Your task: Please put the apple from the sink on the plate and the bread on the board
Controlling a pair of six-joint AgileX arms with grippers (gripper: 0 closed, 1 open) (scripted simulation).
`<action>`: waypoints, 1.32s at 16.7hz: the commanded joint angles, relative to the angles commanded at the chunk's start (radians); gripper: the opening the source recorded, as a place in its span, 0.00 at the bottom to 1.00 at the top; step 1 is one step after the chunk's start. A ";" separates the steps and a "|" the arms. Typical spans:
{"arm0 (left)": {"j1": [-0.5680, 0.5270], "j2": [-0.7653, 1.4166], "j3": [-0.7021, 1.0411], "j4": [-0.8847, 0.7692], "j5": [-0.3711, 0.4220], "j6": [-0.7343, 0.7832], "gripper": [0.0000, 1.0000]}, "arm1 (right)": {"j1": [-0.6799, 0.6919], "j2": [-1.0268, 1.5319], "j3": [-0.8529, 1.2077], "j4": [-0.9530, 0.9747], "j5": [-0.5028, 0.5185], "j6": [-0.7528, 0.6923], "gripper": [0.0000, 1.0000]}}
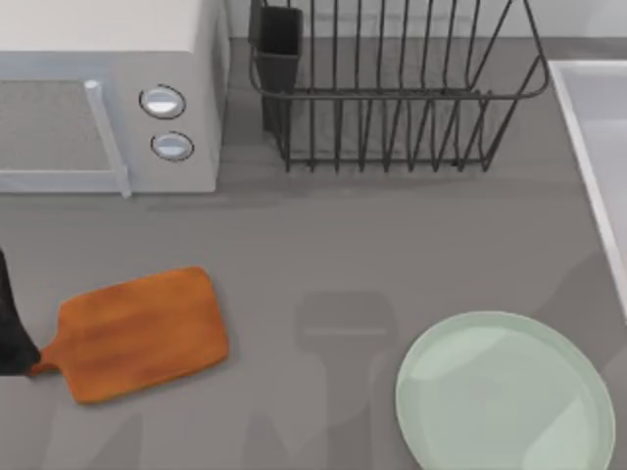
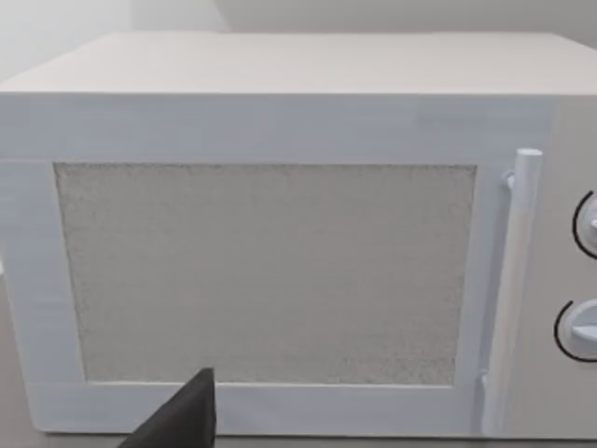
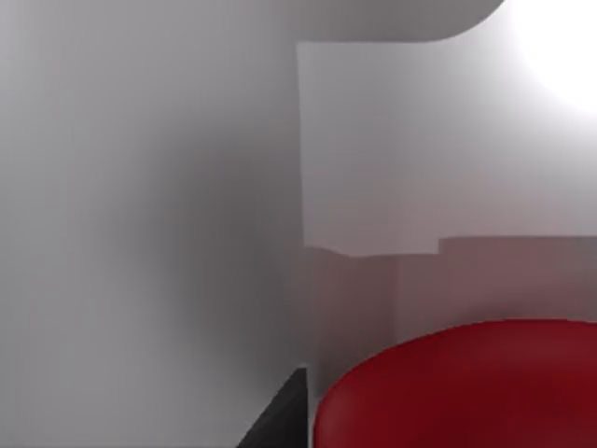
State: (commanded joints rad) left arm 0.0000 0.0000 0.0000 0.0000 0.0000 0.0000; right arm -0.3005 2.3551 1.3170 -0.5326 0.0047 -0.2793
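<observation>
The glossy red apple looms close in the right wrist view, lying against the pale inner walls of the sink. A dark piece of my right gripper sits right beside the apple. From above, the sink's rim runs along the right edge. The mint-green plate lies bare at the front right. At the front left the orange-brown board lies bare, its handle next to my left arm at the left edge. My left gripper faces the microwave. The bread is out of view.
A white microwave with a shut door and two knobs stands at the back left. A black wire dish rack with a cutlery holder stands at the back middle. Grey counter spreads between the board and the plate.
</observation>
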 joint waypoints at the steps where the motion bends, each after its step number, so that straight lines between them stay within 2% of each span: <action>1: 0.000 0.000 0.000 0.000 0.000 0.000 1.00 | 0.000 0.000 0.000 0.000 0.000 0.000 0.00; 8: 0.000 0.000 0.000 0.000 0.000 0.000 1.00 | 0.002 -0.078 0.026 -0.052 -0.014 0.007 0.00; 16: 0.000 0.000 0.000 0.000 0.000 0.000 1.00 | 0.001 -0.256 0.137 -0.349 -0.016 0.004 0.00; 22: 0.000 0.000 0.000 0.000 0.000 0.000 1.00 | 0.002 -0.264 0.140 -0.358 -0.017 0.006 0.00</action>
State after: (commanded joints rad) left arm 0.0000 0.0000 0.0000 0.0000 0.0000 0.0000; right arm -0.2988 2.0914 1.4568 -0.8903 -0.0121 -0.2730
